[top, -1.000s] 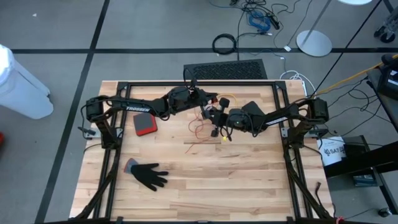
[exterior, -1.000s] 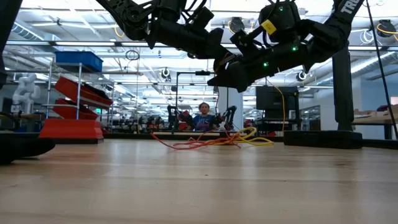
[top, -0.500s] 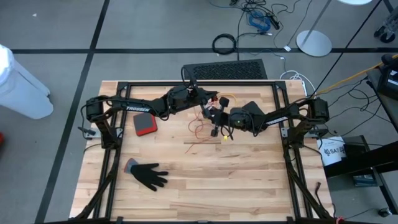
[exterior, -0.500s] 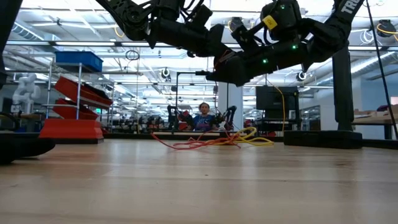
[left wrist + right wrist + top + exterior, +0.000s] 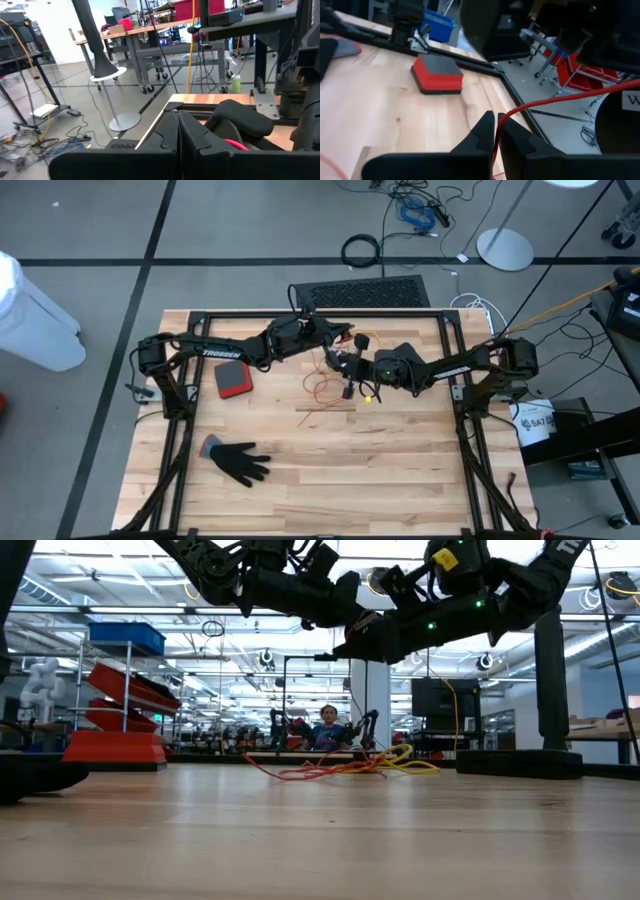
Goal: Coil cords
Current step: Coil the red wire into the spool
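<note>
Pinching the thin orange cord (image 5: pixel 555 98) between nearly closed fingers, the right gripper (image 5: pixel 496 131) hangs above the table (image 5: pixel 380 105).

Grey floor (image 5: pixel 250 220) crossed by dark lines surrounds the wooden table (image 5: pixel 330 470), with red shelving (image 5: pixel 125 690) beyond.

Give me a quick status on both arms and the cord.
Both tools raised mid-table, left tool shut, right tool pinching the thin red-orange cord. Cord's slack trails on the table. Nothing blocking.

light: bright, even overhead | shadows: soft | low view: arms backlit | wrist views: foreground blurred
</note>
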Motion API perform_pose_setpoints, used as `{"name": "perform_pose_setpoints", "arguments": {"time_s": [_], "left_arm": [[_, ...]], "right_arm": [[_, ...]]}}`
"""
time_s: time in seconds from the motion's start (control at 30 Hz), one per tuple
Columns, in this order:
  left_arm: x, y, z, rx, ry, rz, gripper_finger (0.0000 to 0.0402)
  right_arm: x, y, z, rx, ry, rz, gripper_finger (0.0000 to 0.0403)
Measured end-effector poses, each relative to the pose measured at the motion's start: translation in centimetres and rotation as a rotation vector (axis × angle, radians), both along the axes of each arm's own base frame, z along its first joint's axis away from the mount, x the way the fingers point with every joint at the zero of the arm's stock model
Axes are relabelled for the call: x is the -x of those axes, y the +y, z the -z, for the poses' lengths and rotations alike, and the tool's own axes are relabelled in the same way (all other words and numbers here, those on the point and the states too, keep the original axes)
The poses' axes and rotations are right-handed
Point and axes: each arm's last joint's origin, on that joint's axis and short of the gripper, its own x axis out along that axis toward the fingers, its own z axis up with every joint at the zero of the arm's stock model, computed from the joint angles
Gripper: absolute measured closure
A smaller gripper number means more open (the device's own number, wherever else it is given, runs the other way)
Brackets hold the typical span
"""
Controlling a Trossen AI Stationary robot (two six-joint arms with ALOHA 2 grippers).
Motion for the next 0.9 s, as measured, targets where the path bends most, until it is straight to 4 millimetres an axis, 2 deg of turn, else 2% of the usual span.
{"name": "perform_pose_setpoints", "arguments": {"time_s": [0.27, 0.6, 0.9], "left_arm": [[0.3, 0.9, -0.4, 0.028, -0.05, 0.04, 0.0401], [0.3, 1.1, -0.5, 0.026, -0.056, 0.036, 0.0401], [0.8, 2.4, -0.9, 0.126, -0.141, 0.059, 0.0401]], "right_arm": [[0.9, 0.2, -1.1, -0.005, 0.045, 0.001, 0.0391], [1.1, 0.7, -0.4, -0.05, 0.116, -0.021, 0.0391], [0.9, 1.6, -1.0, 0.035, 0.08, 0.017, 0.0401]]}}
